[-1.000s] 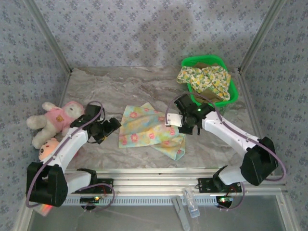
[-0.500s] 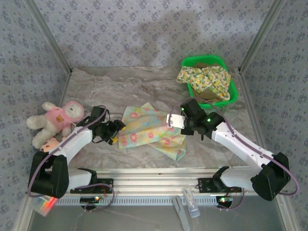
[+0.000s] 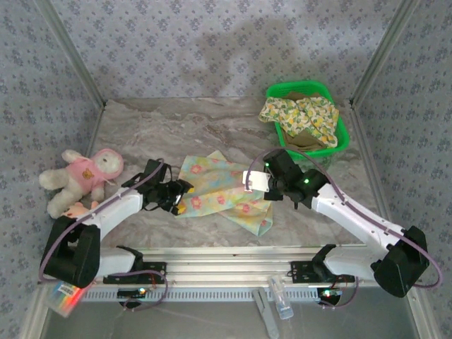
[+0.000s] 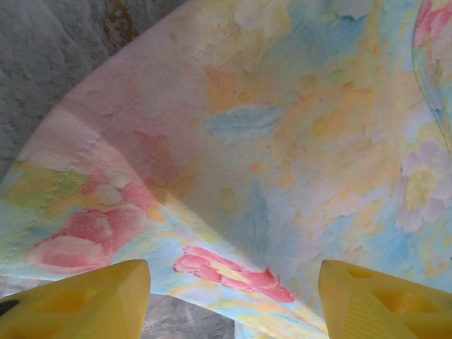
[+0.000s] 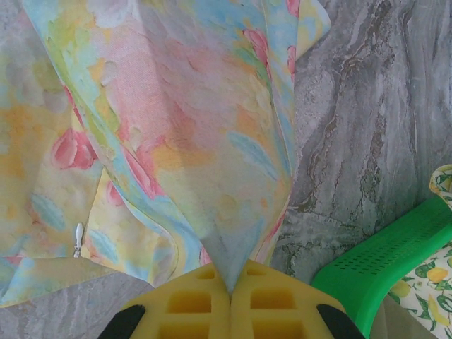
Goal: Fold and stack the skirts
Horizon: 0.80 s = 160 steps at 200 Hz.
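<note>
The pale yellow pastel-patterned skirt [image 3: 222, 191] lies partly folded mid-table. My right gripper [image 3: 258, 181] is shut on its right edge and holds a fold of the cloth up; in the right wrist view the cloth [image 5: 198, 141] runs pinched into the gripper [image 5: 231, 286]. My left gripper [image 3: 179, 199] is at the skirt's left edge, open. In the left wrist view its yellow fingertips [image 4: 78, 300] stand wide apart with the hem [image 4: 233, 272] between them. A white-yellow floral skirt [image 3: 300, 113] drapes over an olive-khaki one [image 3: 305, 140] in the basket.
A green basket [image 3: 344, 138] sits at the back right, its rim close to my right gripper [image 5: 381, 261]. A pink plush toy [image 3: 81, 176] lies at the left, beside my left arm. Patterned walls close in the table on three sides.
My left gripper has moved right from beside the toy to the skirt's left edge, its jaws narrowing. My right gripper has risen slightly with the cloth.
</note>
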Each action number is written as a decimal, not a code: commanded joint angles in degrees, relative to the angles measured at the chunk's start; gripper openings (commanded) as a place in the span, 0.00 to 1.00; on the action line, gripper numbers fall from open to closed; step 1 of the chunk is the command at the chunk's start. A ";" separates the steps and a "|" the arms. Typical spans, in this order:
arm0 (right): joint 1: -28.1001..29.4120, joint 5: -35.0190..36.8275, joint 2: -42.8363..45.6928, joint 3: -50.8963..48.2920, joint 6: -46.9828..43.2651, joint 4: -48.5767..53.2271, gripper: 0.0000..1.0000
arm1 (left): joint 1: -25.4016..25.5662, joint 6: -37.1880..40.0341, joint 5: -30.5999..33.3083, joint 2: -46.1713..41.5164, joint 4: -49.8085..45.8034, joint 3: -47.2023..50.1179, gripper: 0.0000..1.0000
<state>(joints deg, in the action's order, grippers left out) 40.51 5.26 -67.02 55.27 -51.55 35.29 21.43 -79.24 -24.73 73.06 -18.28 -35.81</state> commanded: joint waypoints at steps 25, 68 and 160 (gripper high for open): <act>1.29 0.95 1.41 -0.68 0.08 -0.59 0.00 | 1.91 -8.51 1.03 2.62 5.98 1.51 0.61; 2.02 0.83 1.71 -0.36 0.18 -2.11 0.00 | 3.38 -11.27 1.00 6.56 9.50 0.70 0.61; 2.29 -0.99 5.12 1.25 2.58 1.99 0.00 | 3.53 -6.55 9.39 6.99 7.38 -4.04 0.00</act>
<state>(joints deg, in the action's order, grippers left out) 42.41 5.15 -64.03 55.09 -51.05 34.44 24.88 -87.00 -20.49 82.81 -7.90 -35.66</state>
